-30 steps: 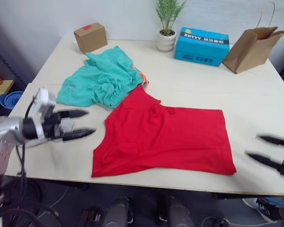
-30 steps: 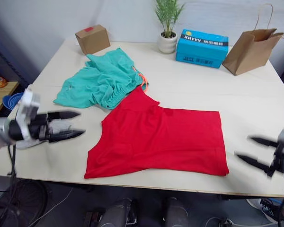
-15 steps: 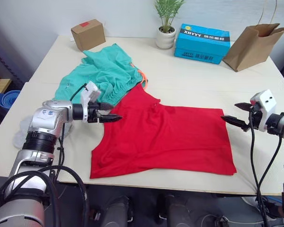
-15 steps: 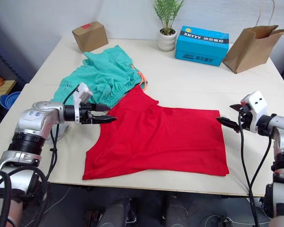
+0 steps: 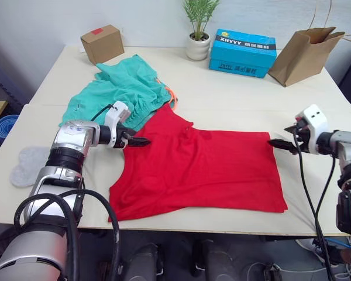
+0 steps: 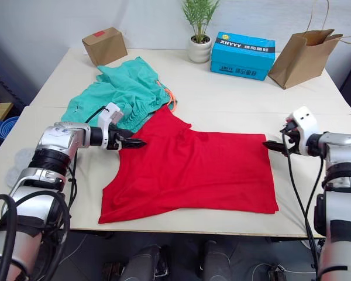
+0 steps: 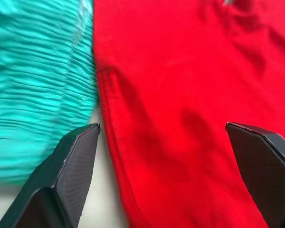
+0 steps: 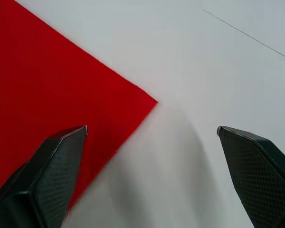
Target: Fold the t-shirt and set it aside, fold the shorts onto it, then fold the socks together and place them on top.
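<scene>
The red t-shirt (image 5: 202,170) lies spread flat on the near half of the table. The teal shorts (image 5: 120,93) lie bunched at its far left, touching its edge. My left gripper (image 5: 143,141) is open at the shirt's left edge, right by the shorts' waistband; in the left wrist view it (image 7: 161,125) straddles the shirt's seam. My right gripper (image 6: 272,140) is open at the shirt's far right corner, which shows between its fingers (image 8: 61,156) in the right wrist view. The light grey socks (image 5: 26,165) lie at the table's left edge.
Along the table's (image 5: 234,102) far edge stand a cardboard box (image 5: 102,43), a potted plant (image 5: 198,45), a blue carton (image 5: 243,52) and a brown paper bag (image 5: 304,50). Blue bowls (image 5: 0,126) sit on a low stand left of the table.
Both arms have swung in from the table's near corners to the t-shirt's edges: the left to its left side by the shorts, the right to its far right corner. The camera has shifted too.
</scene>
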Action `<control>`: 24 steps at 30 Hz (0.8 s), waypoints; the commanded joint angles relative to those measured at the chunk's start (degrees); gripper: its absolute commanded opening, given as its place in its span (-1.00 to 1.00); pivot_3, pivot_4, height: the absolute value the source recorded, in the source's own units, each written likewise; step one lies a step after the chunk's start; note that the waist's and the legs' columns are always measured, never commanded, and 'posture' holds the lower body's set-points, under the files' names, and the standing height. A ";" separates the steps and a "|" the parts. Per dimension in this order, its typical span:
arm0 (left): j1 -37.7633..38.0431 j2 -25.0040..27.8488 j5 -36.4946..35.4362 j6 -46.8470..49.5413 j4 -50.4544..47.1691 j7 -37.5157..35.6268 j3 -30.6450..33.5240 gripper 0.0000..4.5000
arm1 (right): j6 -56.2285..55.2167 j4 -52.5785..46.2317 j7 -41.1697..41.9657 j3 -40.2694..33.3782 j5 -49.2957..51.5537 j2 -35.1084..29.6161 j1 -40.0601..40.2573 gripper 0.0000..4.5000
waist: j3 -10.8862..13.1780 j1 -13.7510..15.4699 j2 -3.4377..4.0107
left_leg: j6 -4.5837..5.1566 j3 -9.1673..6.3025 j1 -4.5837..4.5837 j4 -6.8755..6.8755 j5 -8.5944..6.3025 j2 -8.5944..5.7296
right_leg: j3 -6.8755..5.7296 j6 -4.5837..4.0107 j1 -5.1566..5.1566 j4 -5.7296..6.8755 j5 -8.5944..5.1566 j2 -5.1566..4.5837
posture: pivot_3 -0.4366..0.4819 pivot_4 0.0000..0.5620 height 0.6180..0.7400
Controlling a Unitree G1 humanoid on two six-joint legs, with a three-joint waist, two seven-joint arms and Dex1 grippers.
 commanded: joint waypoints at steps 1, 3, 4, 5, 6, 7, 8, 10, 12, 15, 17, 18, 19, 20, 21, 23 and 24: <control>-1.31 -1.25 0.49 1.40 1.51 -1.00 0.51 0.97 | 1.84 1.27 -0.30 -0.33 -0.49 1.21 -2.77 1.00 | 0.00 -0.23 0.00 | -0.01 0.00 0.00 0.00 0.01 0.00 | 0.00 0.00 0.00 0.01 0.00 0.00 | -0.05 -0.47 1.00; -1.15 -1.65 1.07 2.40 1.44 -2.00 -0.23 0.97 | 1.96 2.00 -1.33 -0.03 -1.22 2.22 -3.51 1.00 | 0.00 -0.24 0.00 | -0.01 -0.04 -0.01 0.00 0.01 -0.04 | -0.01 0.00 0.00 0.02 0.00 -0.02 | -0.05 -0.47 1.00; -1.03 -1.72 1.34 2.58 1.39 -2.24 -0.43 0.97 | 1.88 2.20 -1.81 0.10 -1.51 2.48 -3.68 1.00 | 0.00 -0.28 0.00 | 0.00 -0.03 -0.01 0.00 0.01 -0.05 | -0.01 0.00 0.00 0.02 0.00 -0.03 | -0.05 -0.47 1.00; -0.85 -1.90 1.56 2.49 1.45 -1.94 -0.36 0.97 | 2.14 2.50 -2.69 0.28 -1.97 2.88 -3.91 1.00 | 0.00 -0.28 0.00 | 0.00 -0.03 -0.01 0.00 0.01 -0.06 | -0.01 0.00 0.00 0.02 0.00 -0.05 | -0.05 -0.47 1.00; -0.76 -2.06 1.68 2.42 1.56 -1.65 -0.17 0.97 | 2.39 2.73 -3.38 0.37 -2.31 3.16 -4.09 1.00 | 0.00 -0.27 0.00 | 0.00 -0.04 -0.01 0.00 0.01 -0.07 | -0.01 0.00 0.01 0.02 0.00 -0.06 | -0.05 -0.47 1.00; -0.64 -2.20 1.72 2.38 1.66 -1.47 0.04 0.90 | 2.59 2.94 -3.80 0.60 -2.77 3.39 -4.21 1.00 | 0.00 -0.28 0.01 | 0.00 -0.06 -0.01 0.00 0.01 -0.07 | -0.01 0.00 0.02 0.02 0.00 -0.06 | -0.05 -0.47 1.00; -0.43 -2.30 1.81 2.24 1.64 -1.38 0.19 0.80 | 2.61 3.09 -4.09 0.85 -3.18 3.55 -4.26 1.00 | 0.00 -0.34 0.01 | 0.00 -0.06 0.00 0.01 0.02 -0.07 | -0.01 0.00 0.02 0.02 0.00 -0.07 | -0.05 -0.47 1.00; -0.11 -2.45 1.94 1.72 1.80 -1.17 0.67 0.60 | 2.77 3.32 -4.29 0.91 -3.49 3.80 -4.41 0.91 | 0.00 -0.46 0.01 | 0.00 -0.06 0.00 0.01 0.02 -0.07 | -0.01 0.00 0.03 0.02 0.00 -0.07 | -0.05 -0.47 1.00; 0.37 -2.55 1.98 -0.06 2.12 -0.13 1.65 0.33 | 2.83 3.50 -4.55 0.61 -3.60 4.06 -4.57 0.72 | 0.00 -0.55 0.01 | 0.00 -0.06 0.02 0.01 0.01 -0.07 | -0.01 0.00 0.04 0.03 0.00 -0.07 | -0.05 -0.47 1.00; 0.49 -2.60 1.67 -1.83 2.90 0.85 3.32 -0.08 | 3.09 3.63 -4.61 -0.31 -2.91 4.37 -4.67 0.29 | 0.00 -0.60 0.01 | 0.00 -0.06 0.04 0.01 0.02 -0.06 | 0.00 0.00 0.04 0.04 0.00 -0.06 | -0.05 -0.47 1.00; 0.42 -2.68 0.93 -0.75 2.99 0.33 4.30 -0.38 | 3.23 3.65 -4.00 -0.71 -2.55 4.53 -4.68 -0.03 | 0.00 -0.60 0.00 | -0.01 -0.06 0.03 0.02 0.02 -0.06 | 0.00 0.00 0.04 0.06 0.00 -0.06 | -0.05 -0.47 1.00; 0.37 -2.73 0.74 -0.41 3.06 0.28 4.67 -0.51 | 3.22 3.64 -3.78 -0.75 -2.52 4.57 -4.69 -0.19 | 0.00 -0.60 0.00 | 0.00 -0.06 0.03 0.02 0.02 -0.06 | 0.00 0.00 0.04 0.06 0.00 -0.06 | -0.05 -0.47 1.00; 0.38 -2.78 0.80 -1.09 3.12 0.16 4.84 -0.66 | 2.89 3.58 -3.95 -0.81 -2.51 4.58 -4.66 -0.35 | 0.00 -0.59 0.00 | 0.00 -0.05 0.03 0.02 0.02 -0.07 | -0.01 0.00 0.04 0.06 0.00 -0.06 | -0.05 -0.47 1.00; 0.33 -2.80 0.99 -1.53 3.26 0.19 4.90 -0.79 | 2.62 3.54 -4.13 -0.88 -2.47 4.59 -4.62 -0.50 | 0.00 -0.59 0.00 | -0.01 -0.05 0.03 0.02 0.02 -0.07 | -0.01 0.00 0.04 0.06 0.00 -0.06 | -0.05 -0.47 1.00; 0.29 -2.82 1.19 -1.90 3.39 0.19 4.93 -0.92 | 2.56 3.53 -4.29 -0.93 -2.45 4.59 -4.60 -0.64 | 0.00 -0.60 0.00 | -0.01 -0.06 0.03 0.02 0.02 -0.06 | -0.01 0.00 0.04 0.06 0.00 -0.06 | -0.05 -0.47 1.00; 0.29 -2.91 1.32 -3.02 3.55 0.45 5.28 -1.00 | 2.36 3.48 -4.41 -1.07 -2.33 4.57 -4.47 -0.96 | 0.00 -0.61 0.01 | -0.01 -0.06 0.03 0.02 0.02 -0.06 | -0.01 0.00 0.04 0.06 0.00 -0.06 | -0.05 -0.47 1.00; 0.26 -2.92 1.32 -3.56 3.69 0.58 5.51 -1.00 | 2.31 3.46 -4.49 -1.12 -2.30 4.59 -4.47 -0.98 | 0.00 -0.61 0.00 | -0.01 -0.06 0.03 0.02 0.02 -0.06 | -0.01 0.00 0.04 0.06 0.00 -0.06 | -0.05 -0.47 1.00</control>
